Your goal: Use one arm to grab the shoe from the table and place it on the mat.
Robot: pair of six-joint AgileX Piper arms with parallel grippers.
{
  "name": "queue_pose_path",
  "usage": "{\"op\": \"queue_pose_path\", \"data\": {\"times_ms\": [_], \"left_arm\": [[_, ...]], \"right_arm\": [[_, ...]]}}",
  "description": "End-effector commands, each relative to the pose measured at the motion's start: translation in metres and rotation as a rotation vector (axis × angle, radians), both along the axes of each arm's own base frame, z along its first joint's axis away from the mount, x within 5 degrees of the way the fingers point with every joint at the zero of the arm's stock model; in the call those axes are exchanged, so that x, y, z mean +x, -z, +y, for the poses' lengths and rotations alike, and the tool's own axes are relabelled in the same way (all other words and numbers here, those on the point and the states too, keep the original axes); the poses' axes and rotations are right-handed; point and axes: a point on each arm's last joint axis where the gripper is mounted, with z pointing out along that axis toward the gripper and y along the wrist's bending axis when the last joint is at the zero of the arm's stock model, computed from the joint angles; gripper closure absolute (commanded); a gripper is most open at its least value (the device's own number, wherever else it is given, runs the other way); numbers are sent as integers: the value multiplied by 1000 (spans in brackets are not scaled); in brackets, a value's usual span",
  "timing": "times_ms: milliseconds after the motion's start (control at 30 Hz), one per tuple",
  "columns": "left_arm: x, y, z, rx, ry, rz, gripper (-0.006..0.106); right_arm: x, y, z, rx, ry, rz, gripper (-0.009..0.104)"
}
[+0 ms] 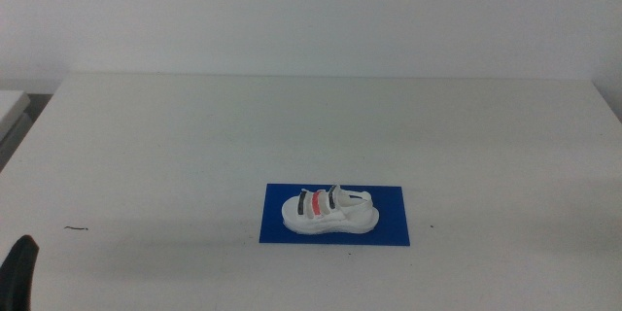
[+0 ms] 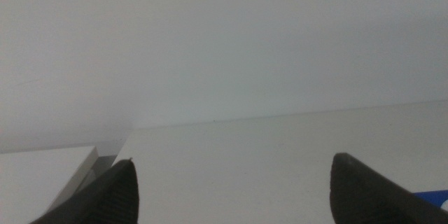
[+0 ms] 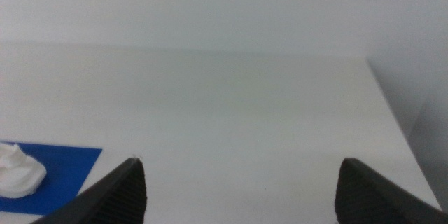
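The white shoe (image 1: 328, 210) with dark grey and red straps lies on its sole on the deep blue mat (image 1: 389, 228), near the front middle of the white table (image 1: 194, 146). Nothing holds it. My left gripper (image 1: 19, 270) shows only as a dark tip at the bottom left of the middle view; in the left wrist view its jaws are wide apart and empty (image 2: 231, 189). My right gripper (image 3: 241, 189) is out of the middle view; its jaws are wide apart and empty. The right wrist view shows the shoe's end (image 3: 17, 171) on the mat (image 3: 66, 164).
A thin dark speck (image 1: 76, 228) lies on the table at the left front. A second white surface (image 1: 12, 107) stands beyond the table's left edge. The table's far edge meets a plain white wall.
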Motion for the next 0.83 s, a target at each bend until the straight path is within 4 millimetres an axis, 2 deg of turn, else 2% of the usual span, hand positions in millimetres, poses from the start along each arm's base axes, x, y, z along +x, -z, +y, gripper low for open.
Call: {"op": "queue_pose_path", "data": {"times_ms": [0, 67, 233, 333, 567, 800], "left_arm": [[0, 0, 0, -4, -2, -1, 7], [0, 0, 0, -4, -2, -1, 7], [0, 0, 0, -4, -2, -1, 7], [0, 0, 0, -4, -2, -1, 7], [0, 0, 0, -4, -2, -1, 7], [0, 0, 0, -4, -2, -1, 7]], "right_arm": [[-5, 3, -1, 14, 16, -38, 4], [-8, 9, -2, 2, 15, -40, 4], [-17, 44, -2, 0, 14, -7, 4], [-21, 58, -2, 0, 14, -4, 4], [-29, 56, -3, 4, 14, -71, 4], [-29, 55, -3, 4, 14, -74, 4]]}}
